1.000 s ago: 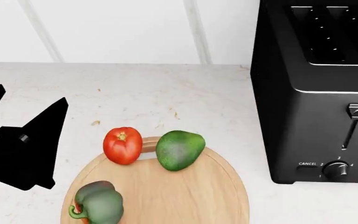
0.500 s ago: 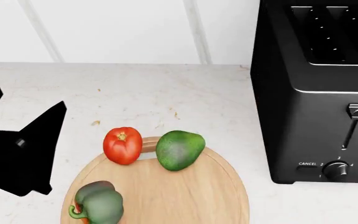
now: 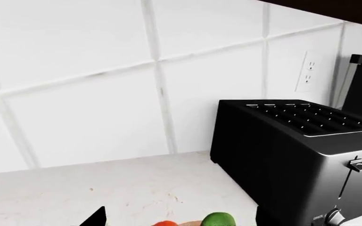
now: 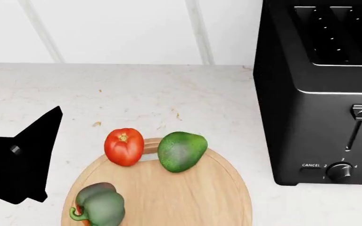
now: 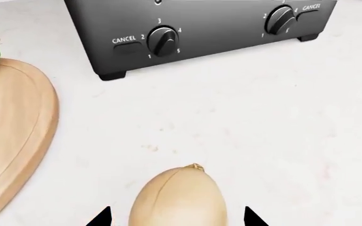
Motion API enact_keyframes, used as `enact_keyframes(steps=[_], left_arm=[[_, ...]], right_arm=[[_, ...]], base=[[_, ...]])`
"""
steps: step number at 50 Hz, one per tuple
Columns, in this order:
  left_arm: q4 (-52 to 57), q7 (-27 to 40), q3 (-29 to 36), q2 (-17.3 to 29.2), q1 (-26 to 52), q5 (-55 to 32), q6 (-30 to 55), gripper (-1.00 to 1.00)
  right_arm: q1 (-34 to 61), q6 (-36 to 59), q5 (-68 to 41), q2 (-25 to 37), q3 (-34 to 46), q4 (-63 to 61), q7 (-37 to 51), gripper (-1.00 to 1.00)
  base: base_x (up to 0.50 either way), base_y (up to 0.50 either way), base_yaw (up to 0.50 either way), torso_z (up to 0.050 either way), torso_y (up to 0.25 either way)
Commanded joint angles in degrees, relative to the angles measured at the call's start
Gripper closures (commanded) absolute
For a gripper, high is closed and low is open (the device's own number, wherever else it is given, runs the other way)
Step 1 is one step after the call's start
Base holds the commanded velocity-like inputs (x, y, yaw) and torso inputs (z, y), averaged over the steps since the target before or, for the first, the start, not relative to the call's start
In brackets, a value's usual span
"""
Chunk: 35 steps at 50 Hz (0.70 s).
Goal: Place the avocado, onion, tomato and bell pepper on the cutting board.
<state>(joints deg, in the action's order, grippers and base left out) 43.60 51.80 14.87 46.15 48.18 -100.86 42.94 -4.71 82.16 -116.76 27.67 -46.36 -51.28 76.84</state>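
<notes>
Left gripper (image 4: 8, 141), seen from the head, hangs spread wide left of the cutting board (image 4: 187, 197), which carries the tomato (image 4: 124, 146), avocado (image 4: 181, 151) and bell pepper (image 4: 99, 205). Right wrist view: right gripper (image 5: 177, 217), fingers parted, straddles the onion (image 5: 178, 198) on the counter (image 5: 231, 117), right of the board and near the toaster (image 5: 193, 28).

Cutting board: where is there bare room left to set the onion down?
The cutting board is bare across its middle and on the side toward the toaster, below the avocado. The far edge is crowded by the tomato and avocado; the bell pepper fills the near corner away from the toaster. The onion sits on the counter between the right gripper's fingertips.
</notes>
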Motion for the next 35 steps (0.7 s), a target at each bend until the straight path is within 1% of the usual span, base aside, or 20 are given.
enact_keyframes(steps=[1, 8, 11, 16, 23, 24, 28, 31, 35], left_arm=[[0.43, -0.19, -0.98, -0.49, -0.40, 0.28, -0.48, -1.00], [0.52, -0.21, -0.90, -0.43, -0.43, 0.24, -0.50, -1.00], [0.50, -0.27, -0.88, -0.34, -0.34, 0.21, -0.46, -1.00], [0.67, -0.26, -1.01, -0.08, -0.33, -0.16, -0.57, -1.00], [0.82, 0.15, -0.89, 0.15, 0.09, -0.88, -0.56, -1.00], [0.89, 0.37, -0.94, 0.29, 0.27, -1.21, -0.59, -1.00], [1.05, 0.83, -0.89, 0.44, 0.57, -1.75, -0.64, -1.00], [1.10, 0.94, -0.84, 0.43, 0.66, -1.81, -0.67, -1.00], [1.12, 0.90, -0.92, 0.51, 0.51, -1.75, -0.77, -1.00]], right_arm=[[0.97, 4.46, 8.56, -4.88, -1.38, 2.37, -7.57, -1.00], [0.89, 6.56, 16.46, -6.94, -2.46, 2.56, -14.73, -1.00], [0.61, 6.57, 21.96, -7.84, -1.66, 2.29, -19.42, -1.00], [-0.46, 5.39, 27.36, -8.41, -0.16, 2.19, -23.76, -1.00], [-1.63, 3.79, 28.75, -8.39, 1.28, 2.41, -24.81, -1.00], [-1.74, 3.62, 28.48, -8.35, 1.47, 2.59, -24.32, 1.00], [-1.81, 2.58, 25.34, -7.45, 2.00, 3.09, -21.43, 1.00], [-2.21, 1.95, 24.90, -7.00, 1.79, 2.98, -21.27, 1.00], [-2.70, 0.54, 21.93, -5.75, 1.63, 2.67, -18.80, 1.00]], base=[[0.00, 0.00, 0.00, 0.000, 0.000], [0.00, 0.00, 0.00, 0.000, 0.000], [0.00, 0.00, 0.00, 0.000, 0.000], [0.00, 0.00, 0.00, 0.000, 0.000], [0.00, 0.00, 0.00, 0.000, 0.000], [0.00, 0.00, 0.00, 0.000, 0.000], [0.00, 0.00, 0.00, 0.000, 0.000], [0.00, 0.00, 0.00, 0.000, 0.000], [0.00, 0.00, 0.00, 0.000, 0.000]])
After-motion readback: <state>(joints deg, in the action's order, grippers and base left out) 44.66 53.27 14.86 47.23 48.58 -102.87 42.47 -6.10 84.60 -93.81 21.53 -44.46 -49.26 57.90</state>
